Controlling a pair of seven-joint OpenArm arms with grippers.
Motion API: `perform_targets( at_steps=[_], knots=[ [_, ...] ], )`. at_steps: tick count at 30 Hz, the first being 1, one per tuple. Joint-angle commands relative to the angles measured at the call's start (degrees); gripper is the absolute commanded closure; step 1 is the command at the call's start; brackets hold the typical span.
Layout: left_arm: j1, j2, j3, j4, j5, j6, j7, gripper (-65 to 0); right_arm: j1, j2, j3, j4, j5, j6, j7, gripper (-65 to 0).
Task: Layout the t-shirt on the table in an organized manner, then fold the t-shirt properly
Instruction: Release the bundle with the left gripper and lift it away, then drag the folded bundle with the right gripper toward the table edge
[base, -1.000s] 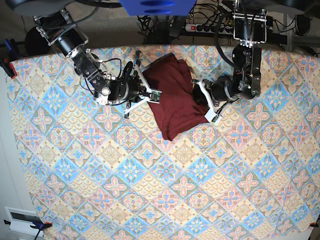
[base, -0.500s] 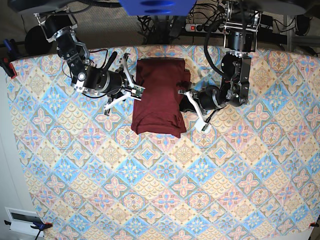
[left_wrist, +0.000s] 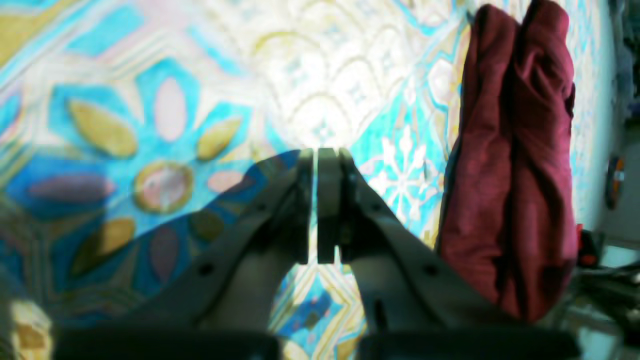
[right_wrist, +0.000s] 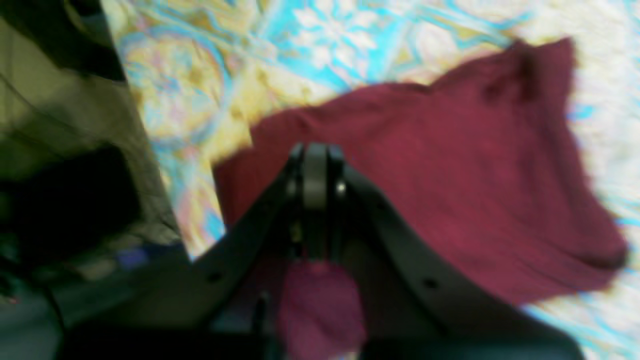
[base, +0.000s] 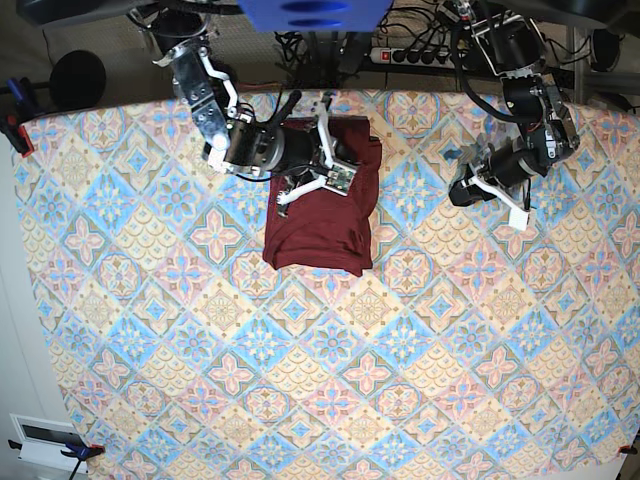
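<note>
The dark maroon t-shirt (base: 320, 225) lies folded into a compact rectangle on the table (base: 300, 380), near its far edge. In the base view my right gripper (base: 310, 155) sits over the shirt's far end. The right wrist view shows that gripper (right_wrist: 315, 172) shut, with the t-shirt (right_wrist: 450, 190) spread just beneath it; no cloth shows between the tips. My left gripper (base: 458, 190) hangs over bare patterned cloth, well to the shirt's right. Its fingers (left_wrist: 320, 200) are shut on nothing, and the t-shirt (left_wrist: 510, 175) lies apart from them.
The far table edge runs just behind the shirt, with a power strip (base: 420, 55) and cables beyond it. A red clamp (base: 15, 130) grips the table's left edge. A white box (base: 45, 440) sits off the near left corner.
The shirt went from a skewed lump to a squared rectangle. My right gripper came in over its far end. The left arm drew away to the right.
</note>
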Motion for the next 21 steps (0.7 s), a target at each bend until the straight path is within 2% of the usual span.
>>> perform_targets(
  at_steps=[1,8,12,17,21],
  knots=[
    [0.3,-1.1,-0.1,0.9,-1.1,-0.2,0.2,-2.0,2.1,-1.0,0.2,0.0,0.7,-0.2,1.8,0.0],
    [1.4,-2.2,0.1,0.9,-3.6,-0.2,0.0,-2.0,6.8,-9.3,1.2,-11.2,0.4,-0.2,2.1,0.0],
    [1.2,-2.2,0.1,0.9,-3.5,-0.2,0.0,-2.0,8.4,-13.0,5.5,-21.7,0.4,-0.2,6.2,0.0],
    [1.2,-2.2,0.1,0.9,-3.5,-0.3,0.0,-2.0,8.4,-13.6,8.0,-29.9,0.4,-0.2,10.4,0.0],
    [1.1,-2.2,0.0,0.9,-3.5,-0.3,0.0,-2.0,8.1,-13.5,8.2,-30.9,0.4,-0.2,10.8,0.0]
  ],
)
